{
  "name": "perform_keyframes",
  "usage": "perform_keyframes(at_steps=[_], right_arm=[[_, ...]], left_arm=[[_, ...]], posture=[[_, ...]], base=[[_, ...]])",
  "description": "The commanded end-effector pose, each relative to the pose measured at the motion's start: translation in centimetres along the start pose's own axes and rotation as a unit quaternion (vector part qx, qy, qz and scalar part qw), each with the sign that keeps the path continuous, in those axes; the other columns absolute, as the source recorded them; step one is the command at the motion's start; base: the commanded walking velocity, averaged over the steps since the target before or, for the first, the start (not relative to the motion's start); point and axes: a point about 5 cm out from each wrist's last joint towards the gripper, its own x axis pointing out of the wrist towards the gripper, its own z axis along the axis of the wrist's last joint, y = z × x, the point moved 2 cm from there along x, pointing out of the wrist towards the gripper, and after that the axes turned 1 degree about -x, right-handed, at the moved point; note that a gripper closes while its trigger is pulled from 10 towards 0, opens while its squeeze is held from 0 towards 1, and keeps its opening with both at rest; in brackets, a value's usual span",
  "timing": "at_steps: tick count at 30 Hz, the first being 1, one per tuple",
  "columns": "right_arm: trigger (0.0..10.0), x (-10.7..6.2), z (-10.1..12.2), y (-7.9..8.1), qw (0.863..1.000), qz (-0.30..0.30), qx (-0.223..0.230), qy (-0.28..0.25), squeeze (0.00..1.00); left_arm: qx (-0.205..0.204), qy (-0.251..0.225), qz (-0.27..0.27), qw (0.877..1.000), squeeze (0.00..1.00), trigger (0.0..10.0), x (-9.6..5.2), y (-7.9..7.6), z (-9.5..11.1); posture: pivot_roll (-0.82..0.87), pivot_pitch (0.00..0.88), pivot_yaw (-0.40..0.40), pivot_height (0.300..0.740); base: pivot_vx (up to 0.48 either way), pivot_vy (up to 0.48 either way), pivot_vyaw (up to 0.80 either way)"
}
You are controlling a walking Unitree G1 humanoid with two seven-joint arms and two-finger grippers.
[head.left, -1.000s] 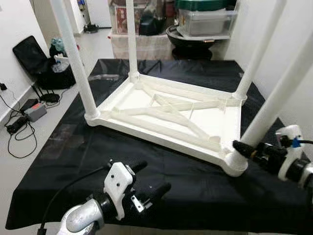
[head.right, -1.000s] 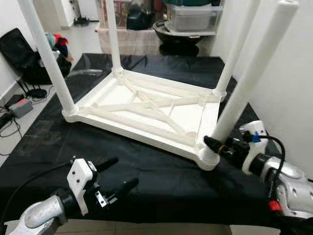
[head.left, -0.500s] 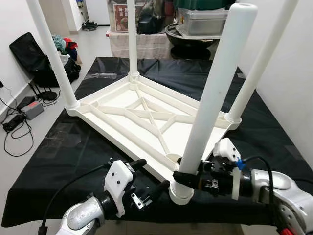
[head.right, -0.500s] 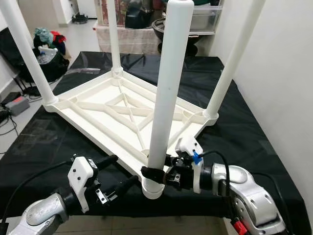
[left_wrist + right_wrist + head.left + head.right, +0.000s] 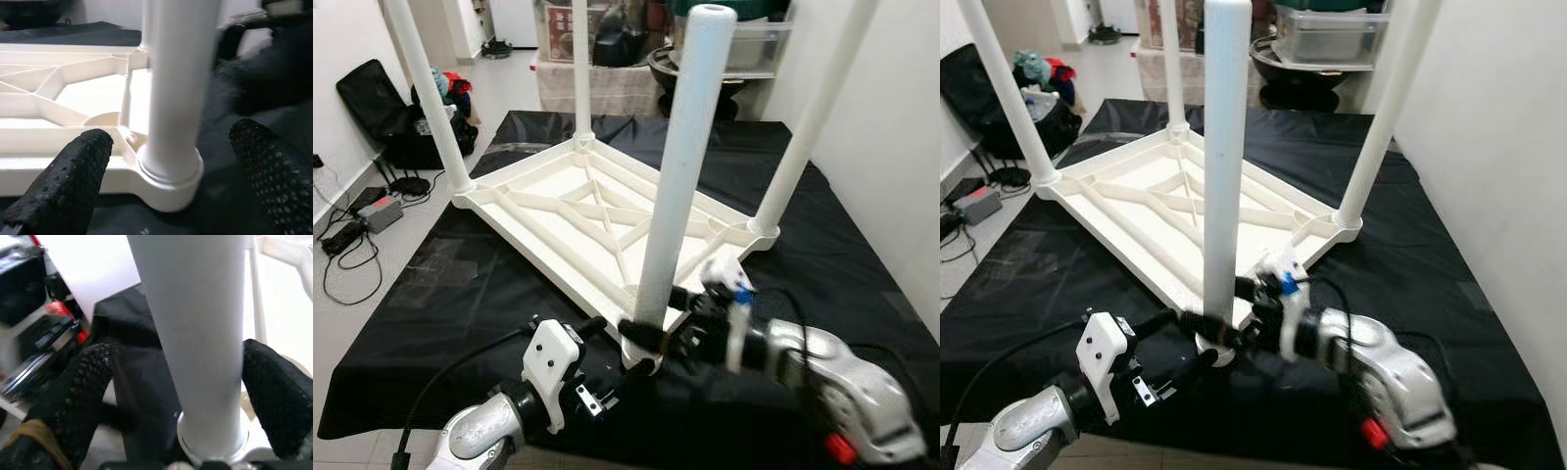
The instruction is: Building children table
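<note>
Here, table leg within right claw.

You get bright, even indoor light and soft shadows on the black cloth. The right gripper and its arm are motion-blurred. Wrist views are soft; the white leg shows glare toward 12 o'clock.

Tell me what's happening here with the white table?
A white children's table lies upside down on a black-covered surface, four legs pointing up. The right gripper is around the base of the nearest leg. The left gripper is open, fingers either side of that corner's socket.
</note>
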Motion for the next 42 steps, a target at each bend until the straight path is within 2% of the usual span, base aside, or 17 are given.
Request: perform_keyframes(at_steps=[1, 3, 5, 8, 9, 10, 11, 12, 13, 15, 17, 20, 26, 29, 38, 41, 42], right_arm=[[10.0, -1.6, 0.3, 0.1, 1.000, 0.026, -0.008, 0.002, 1.00], [10.0, -2.7, 0.2, -0.4, 0.999, 0.025, -0.026, 0.017, 1.00], [10.0, -4.5, -0.7, -2.5, 0.994, -0.020, -0.069, 0.085, 1.00], [10.0, -5.1, -1.1, -3.4, 0.989, -0.040, -0.088, 0.113, 1.00], [10.0, -6.1, -1.7, -5.6, 0.972, -0.098, -0.131, 0.167, 0.31], [10.0, -7.2, -1.8, -7.8, 0.949, -0.145, -0.179, 0.215, 0.31], [10.0, -7.8, -1.3, -9.5, 0.930, -0.174, -0.217, 0.241, 0.00], [10.0, -7.8, -1.3, -9.5, 0.930, -0.174, -0.217, 0.241, 0.00], [10.0, -8.2, -0.6, -10.8, 0.910, -0.194, -0.255, 0.262, 0.00], [10.0, -8.2, -0.1, -11.3, 0.901, -0.200, -0.274, 0.268, 0.00], [10.0, -6.9, 0.9, -12.0, 0.885, -0.187, -0.322, 0.278, 0.00], [10.0, -6.3, 1.1, -12.2, 0.881, -0.176, -0.338, 0.280, 0.00], [10.0, -0.8, 0.2, -11.5, 0.883, -0.032, -0.371, 0.286, 0.00], [10.0, 0.3, 0.3, -12.1, 0.878, -0.025, -0.378, 0.293, 0.00], [10.0, 1.0, 1.7, -13.1, 0.857, -0.026, -0.399, 0.325, 0.00], [10.0, 0.7, 2.5, -13.5, 0.843, -0.015, -0.409, 0.350, 0.00], [10.0, -0.2, 3.6, -13.9, 0.829, 0.003, -0.408, 0.383, 0.00]], left_arm=[[-0.004, 0.003, 0.014, 1.000, 0.00, 10.0, -0.2, 0.2, -0.2], [-0.004, 0.002, 0.018, 1.000, 0.00, 10.0, -0.2, 0.3, -0.2], [-0.003, 0.000, 0.027, 1.000, 0.00, 10.0, -0.2, 0.5, -0.1], [-0.002, -0.001, 0.031, 1.000, 0.00, 10.0, -0.3, 0.6, 0.0], [-0.003, -0.003, 0.038, 0.999, 0.00, 10.0, -0.3, 0.7, 0.1], [-0.003, -0.004, 0.045, 0.999, 0.00, 10.0, -0.5, 0.8, 0.1], [-0.006, -0.002, 0.050, 0.999, 0.00, 10.0, -0.7, 0.8, 0.2], [-0.006, -0.002, 0.050, 0.999, 0.00, 10.0, -0.7, 0.8, 0.2], [-0.008, 0.001, 0.050, 0.999, 0.00, 10.0, -0.9, 0.6, 0.2], [-0.010, 0.003, 0.050, 0.999, 0.00, 10.0, -1.1, 0.5, 0.2], [-0.029, 0.015, 0.033, 0.999, 0.00, 10.0, -1.9, -0.5, 0.1], [-0.036, 0.019, 0.027, 0.999, 0.00, 10.0, -2.2, -0.9, 0.1], [-0.068, 0.032, 0.007, 0.997, 0.00, 10.0, -3.4, -2.9, 0.2], [-0.072, 0.033, 0.007, 0.997, 0.00, 10.0, -3.7, -3.4, 0.4], [-0.078, 0.038, 0.004, 0.996, 0.00, 10.0, -4.2, -4.1, 0.7], [-0.082, 0.042, 0.004, 0.996, 0.00, 10.0, -4.4, -4.4, 0.9], [-0.086, 0.042, 0.004, 0.995, 0.00, 10.0, -4.4, -4.5, 1.0]], posture=[[-0.07, 0.076, -0.073, 0.740], [-0.07, 0.076, -0.071, 0.740], [-0.07, 0.077, -0.069, 0.740], [-0.07, 0.077, -0.069, 0.740], [-0.07, 0.083, -0.067, 0.740], [-0.06, 0.088, -0.063, 0.740], [-0.05, 0.093, -0.061, 0.740], [-0.05, 0.093, -0.061, 0.740], [-0.05, 0.101, -0.059, 0.740], [-0.05, 0.103, -0.058, 0.740], [-0.04, 0.119, -0.056, 0.740], [-0.04, 0.120, -0.056, 0.740], [0.00, 0.159, -0.071, 0.740], [0.02, 0.178, -0.081, 0.740], [0.04, 0.195, -0.089, 0.740], [0.04, 0.204, -0.092, 0.740], [0.03, 0.207, -0.097, 0.740]], base=[[0.000, 0.000, 0.00], [0.000, 0.000, 0.00], [0.000, 0.000, 0.00], [0.000, 0.000, 0.00], [0.000, 0.000, 0.00], [0.000, 0.000, 0.00], [0.000, 0.000, 0.00], [0.000, 0.000, 0.00], [0.000, 0.000, 0.00], [0.000, 0.000, 0.00], [0.000, 0.000, 0.00], [0.000, 0.000, 0.00], [0.000, 0.000, 0.00], [0.000, 0.000, 0.00], [0.000, 0.000, 0.00], [0.000, 0.000, 0.00], [0.000, 0.000, 0.00]])
